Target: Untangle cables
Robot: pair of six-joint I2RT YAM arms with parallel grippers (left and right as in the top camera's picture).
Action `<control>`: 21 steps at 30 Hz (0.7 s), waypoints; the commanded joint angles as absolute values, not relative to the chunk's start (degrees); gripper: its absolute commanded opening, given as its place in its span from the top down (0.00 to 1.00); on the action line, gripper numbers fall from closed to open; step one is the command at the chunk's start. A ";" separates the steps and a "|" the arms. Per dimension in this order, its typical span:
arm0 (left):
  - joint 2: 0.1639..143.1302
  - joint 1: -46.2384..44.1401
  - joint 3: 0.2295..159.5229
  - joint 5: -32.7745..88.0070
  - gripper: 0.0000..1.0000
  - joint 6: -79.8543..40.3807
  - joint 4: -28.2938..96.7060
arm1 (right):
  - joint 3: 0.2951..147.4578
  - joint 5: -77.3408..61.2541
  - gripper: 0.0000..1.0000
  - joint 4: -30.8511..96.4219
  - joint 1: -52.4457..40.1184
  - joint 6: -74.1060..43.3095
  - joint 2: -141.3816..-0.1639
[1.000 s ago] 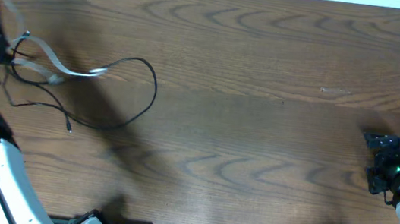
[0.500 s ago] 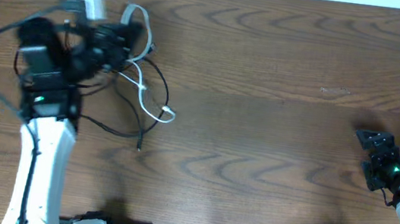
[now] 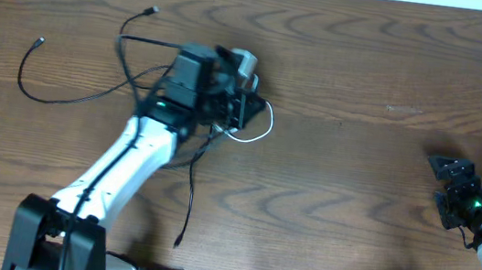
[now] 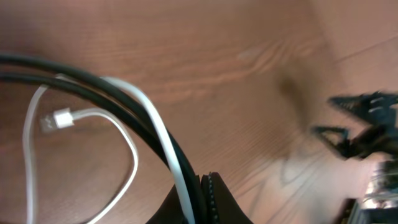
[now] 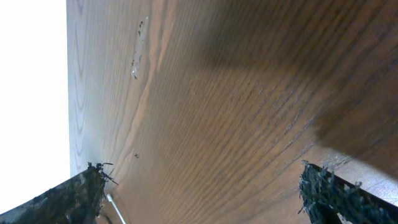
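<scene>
The cables [image 3: 89, 93] are found on the left half of the wooden table [image 3: 369, 68], bunched where the left gripper [image 3: 242, 108] is placed and fanning out from that point. In the overhead view the black cables [image 3: 43, 97] are seen as thin, limp cords: one is curved in a wide arc toward the left and ended by a small plug [image 3: 41, 39], another is looped up toward the far edge with its plug [image 3: 153, 11] lying there, and a third is trailed down toward the near edge, where its tip [image 3: 179, 241] is laid on bare wood. The white cable [image 3: 260, 130] is seen as a short loop just right of the gripper. In the left wrist view two black cords [image 4: 81, 78] are shown running side by side, with the white cable [image 4: 127, 140] laid against them and curled back into a loop, its small white plug [image 4: 61, 118] hanging above the table inside the loop. The jaws of the left gripper [image 4: 202, 199] are pressed together, and the white and black cords are pinched between them. The right gripper [image 3: 447, 179] is kept well apart at the right edge of the table, above bare wood; its jaws are spread wide, as the right wrist view [image 5: 205, 193] shows, and nothing is held between them.
</scene>
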State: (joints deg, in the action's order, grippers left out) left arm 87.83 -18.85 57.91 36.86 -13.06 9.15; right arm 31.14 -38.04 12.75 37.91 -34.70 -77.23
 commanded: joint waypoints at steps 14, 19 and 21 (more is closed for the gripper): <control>84.95 -29.28 59.27 10.81 0.36 -7.05 12.21 | 31.18 -40.77 0.02 12.34 32.73 -33.54 -77.47; 79.37 -29.28 59.27 4.29 0.18 -0.56 13.28 | 31.18 -40.77 0.02 10.26 25.71 -33.58 -77.47; 77.91 -29.28 59.27 1.72 0.17 1.76 14.17 | 31.18 -40.75 0.02 8.62 22.68 -33.56 -77.47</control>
State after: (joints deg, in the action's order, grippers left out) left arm 80.73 -29.63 57.91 7.60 -3.84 13.21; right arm 31.14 -39.90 9.91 26.44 -34.26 -77.23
